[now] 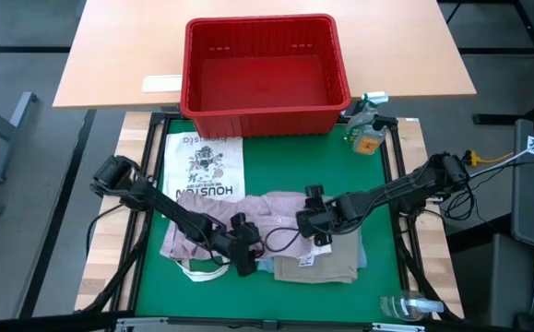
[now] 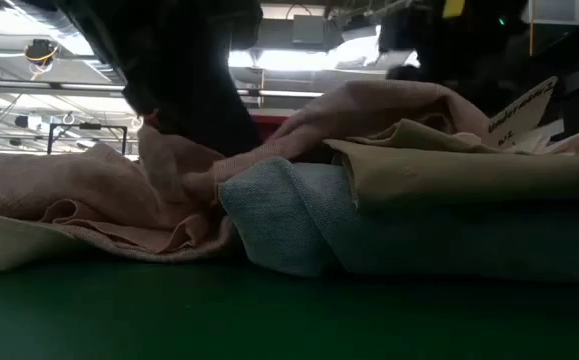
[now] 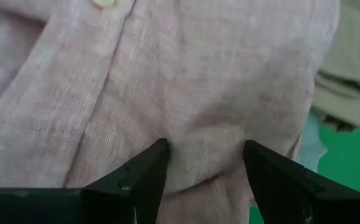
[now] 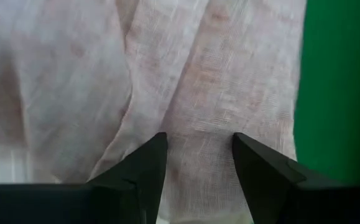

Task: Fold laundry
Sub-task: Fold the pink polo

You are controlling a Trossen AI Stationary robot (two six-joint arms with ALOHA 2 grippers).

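Now, risk: likely snagging more than one layer, since shirt [image 1: 213, 231] lies draped over khaki cloth [image 1: 317, 266] and jeans [image 2: 299, 225] in one heap at lower centre of the high frame.
Cause: both sets of fingers part open, tilted down over loose folds; closing there could pinch khaki or denim along with pink fabric.
Second risk: uneven lift, with the two grippers pulling on different folds and bunching the shirt instead of spreading it.
Third risk: cable near left gripper [image 1: 244, 247] looping over cloth at centre of the high frame; could catch if dragged.
Laundry place: on green mat [image 1: 267, 157], lower middle of the high frame; shirt on top and spilling to the left, khaki cloth at lower right of the heap, jeans under it, seen as a blue fold at centre of the low frame.
Left arm pose: reaching from left edge diagonally down toward lower centre, wrist tipped down onto the shirt.
Left fingers [image 3: 136, 177]: spread apart, tips resting on pink fabric near a button, nothing clamped between them.
Right arm pose: stretched from right edge toward centre, right gripper [image 1: 313, 226] low over the heap.
Right fingers [image 4: 139, 168]: apart, pink cloth between the tips, not pinched.
Others: basket [image 1: 265, 115] at upper centre, printed tote bag [image 1: 204, 166] flat at left of the mat.
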